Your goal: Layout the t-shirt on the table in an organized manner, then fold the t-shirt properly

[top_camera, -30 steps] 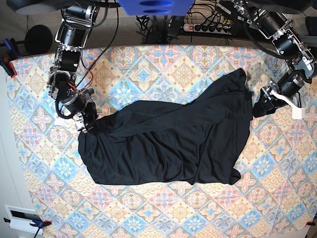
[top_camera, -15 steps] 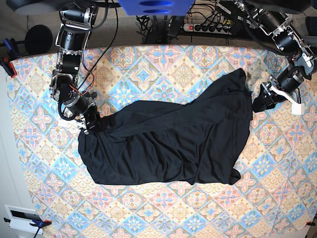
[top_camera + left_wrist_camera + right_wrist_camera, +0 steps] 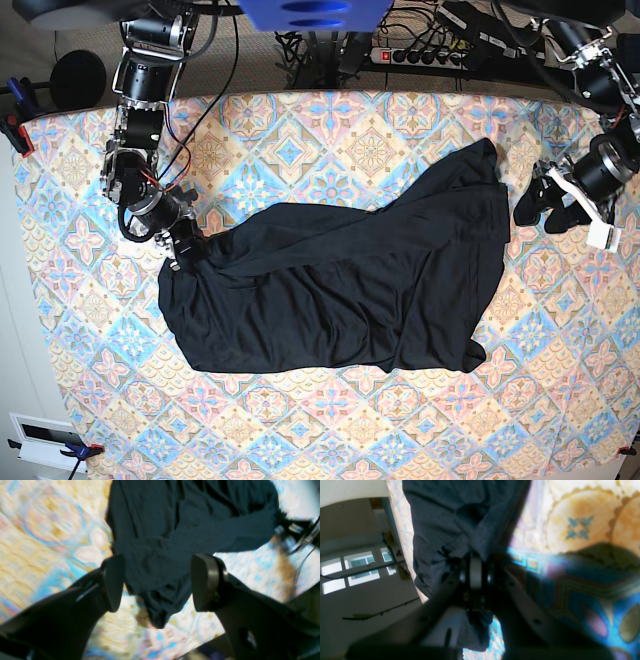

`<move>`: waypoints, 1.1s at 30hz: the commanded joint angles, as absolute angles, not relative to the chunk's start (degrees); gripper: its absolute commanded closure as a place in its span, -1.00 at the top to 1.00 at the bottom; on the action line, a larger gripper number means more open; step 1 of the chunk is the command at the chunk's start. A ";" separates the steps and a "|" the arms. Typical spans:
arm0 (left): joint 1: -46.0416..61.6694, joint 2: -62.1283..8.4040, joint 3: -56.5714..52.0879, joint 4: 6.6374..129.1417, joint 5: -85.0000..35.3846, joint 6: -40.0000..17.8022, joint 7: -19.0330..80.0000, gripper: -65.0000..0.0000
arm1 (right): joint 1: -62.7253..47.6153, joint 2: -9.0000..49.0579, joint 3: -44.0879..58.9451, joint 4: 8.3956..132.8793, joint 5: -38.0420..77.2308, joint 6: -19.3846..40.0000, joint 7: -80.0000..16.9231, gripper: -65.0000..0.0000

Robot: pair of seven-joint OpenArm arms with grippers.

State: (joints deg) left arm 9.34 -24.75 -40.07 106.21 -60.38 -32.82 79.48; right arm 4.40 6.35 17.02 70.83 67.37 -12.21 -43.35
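Right gripper (image 3: 185, 250) jaws just clamped on the shirt (image 3: 340, 290) edge at its corner; they were wide a second ago. Left gripper (image 3: 545, 210) jaws part open, beside the far end. Shirt lies crumpled mid-worktop (image 3: 330, 130). Spreading looks ready to start.

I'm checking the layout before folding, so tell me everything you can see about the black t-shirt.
The t-shirt is plain black soft fabric, crumpled and spread unevenly across the middle of the patterned table, with one corner reaching up toward the far edge. No print shows. The right gripper is shut on its edge; the left gripper is open beside the other edge, not touching.
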 commanded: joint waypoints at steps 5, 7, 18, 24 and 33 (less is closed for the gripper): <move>9.36 -32.84 -33.80 113.54 -61.85 -33.01 77.93 0.18 | 4.00 6.37 16.92 70.29 66.33 -12.62 -42.77 -1.00; 9.01 -34.86 -30.73 114.15 -61.76 -33.01 77.85 0.18 | 4.00 6.37 16.92 70.29 66.33 -12.62 -42.77 -1.00; 10.24 -43.30 -7.78 117.32 -41.63 -32.75 62.55 0.18 | 3.91 6.37 16.92 70.29 66.33 -12.62 -42.77 -1.00; 17.36 -40.22 2.95 117.14 -14.02 -32.66 47.69 0.18 | 4.00 6.37 16.92 70.29 66.33 -12.62 -42.68 -1.00; 23.60 -34.86 13.49 117.23 25.54 -32.66 40.04 0.18 | 4.00 6.37 16.92 70.29 66.33 -12.70 -42.68 -1.00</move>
